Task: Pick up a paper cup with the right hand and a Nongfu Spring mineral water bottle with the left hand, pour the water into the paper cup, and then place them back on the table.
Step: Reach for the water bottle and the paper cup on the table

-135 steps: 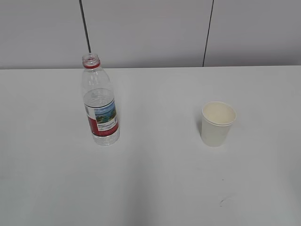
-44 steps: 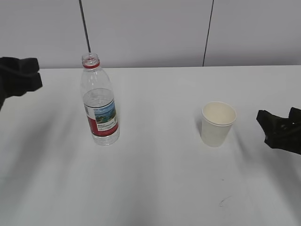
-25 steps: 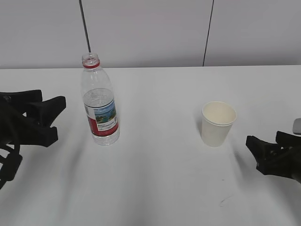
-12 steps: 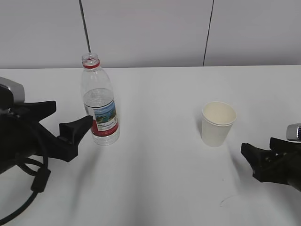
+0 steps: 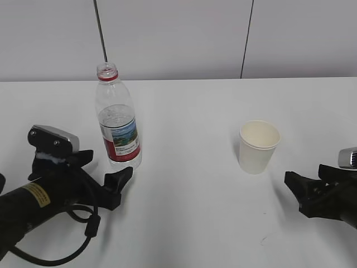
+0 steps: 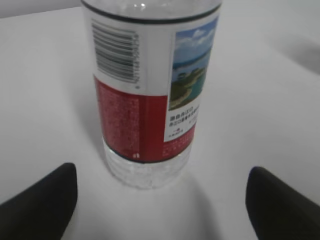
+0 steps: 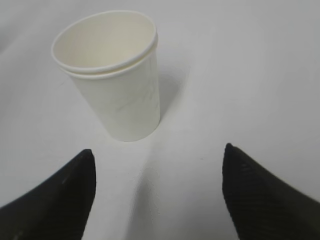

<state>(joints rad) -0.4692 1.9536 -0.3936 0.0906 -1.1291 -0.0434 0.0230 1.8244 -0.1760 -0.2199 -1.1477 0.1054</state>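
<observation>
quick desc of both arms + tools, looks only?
Both arms are black. The left hand has a yellow sticker with dark print on its body, a looped black cable beneath and a silver-grey block on top. The right hand shows a silver-grey block at the frame edge. Each tool has two pointed black fingers.

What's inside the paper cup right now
The paper cup looks empty: its cream inner wall shows, with no water visible. Its bottom is hidden by the near rim. The bottle holds water.
</observation>
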